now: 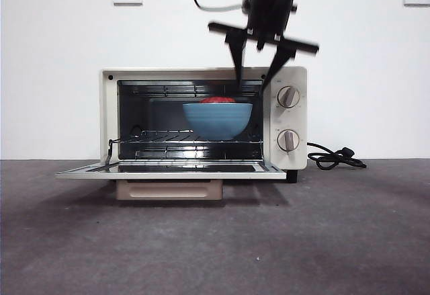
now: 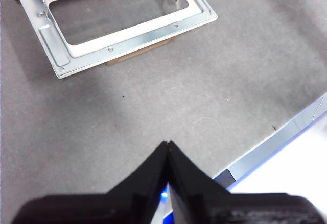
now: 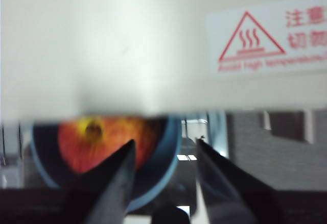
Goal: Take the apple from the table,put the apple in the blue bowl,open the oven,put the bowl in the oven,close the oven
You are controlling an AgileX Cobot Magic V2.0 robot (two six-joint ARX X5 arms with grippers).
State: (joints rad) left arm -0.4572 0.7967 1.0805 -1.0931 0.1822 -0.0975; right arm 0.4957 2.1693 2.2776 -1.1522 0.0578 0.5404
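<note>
We see the apple (image 1: 217,99) sitting in the blue bowl (image 1: 218,120), which rests on the rack inside the oven (image 1: 201,117); its door (image 1: 171,169) lies flat open, so only closing remains. Our right gripper (image 1: 254,80) hangs above the oven's front edge, jaws spread and empty. Our left gripper (image 2: 168,145) waits over the table (image 2: 204,96), jaws pressed together.

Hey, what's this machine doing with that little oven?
The blue bowl with the apple in it sits on the rack inside the oven, whose door hangs open. The right gripper hovers open at the oven's top front. The left gripper waits shut over the table.
</note>
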